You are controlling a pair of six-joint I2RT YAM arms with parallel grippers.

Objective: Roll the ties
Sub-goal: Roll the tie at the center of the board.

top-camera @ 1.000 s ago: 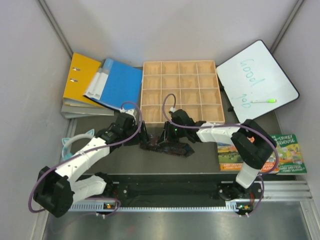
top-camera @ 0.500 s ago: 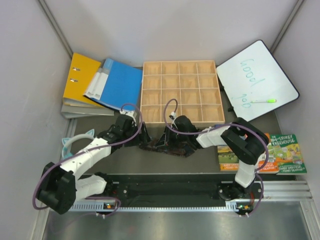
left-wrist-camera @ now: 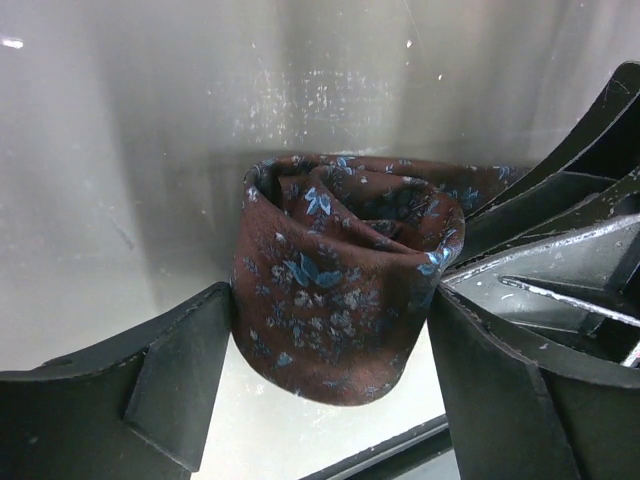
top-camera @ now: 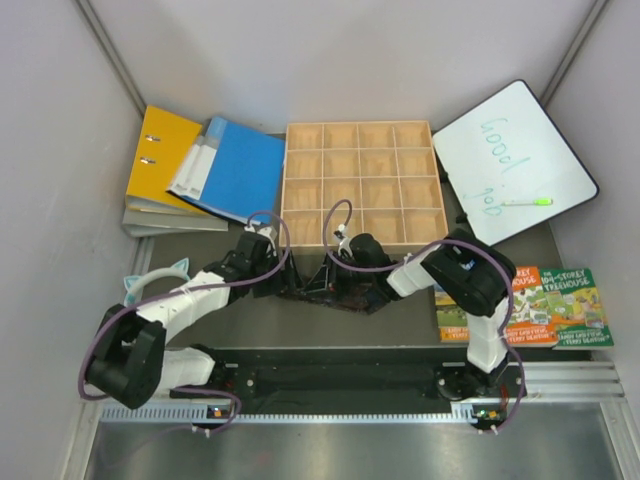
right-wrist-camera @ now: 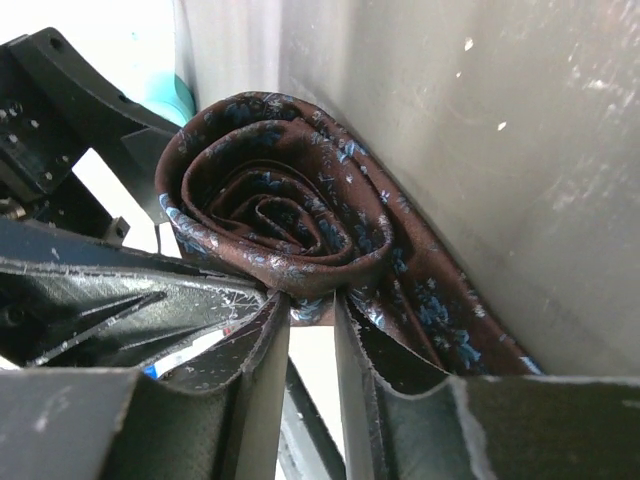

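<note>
- The tie (left-wrist-camera: 335, 290) lay on the table (top-camera: 300, 330), just near of the wooden tray (top-camera: 358, 126) and between the two arms.
- One end of it was already wound into a spiral of several turns. The roll stood on its edge, and the turns looked fairly snug at the core but looser outside.
- The rest of the tie was not yet rolled. A flat strip ran off from the roll toward the right along the table.
- The left gripper (left-wrist-camera: 335, 385) straddled the roll. Its jaws stood wide apart on both flanks of the bundle, so we judged it to be about to close on the roll, not yet holding it.
- The right gripper (right-wrist-camera: 310, 305) had its jaws drawn nearly together, nipping a fold of fabric at the roll's outer turn, where the loose strip joined it.
- We judged the rolling roughly half done: the remaining strip had to be wound on and the bundle kept from springing open.
- We saw only this one tie, and no rolled bundle in any of the tray's compartments.
</note>
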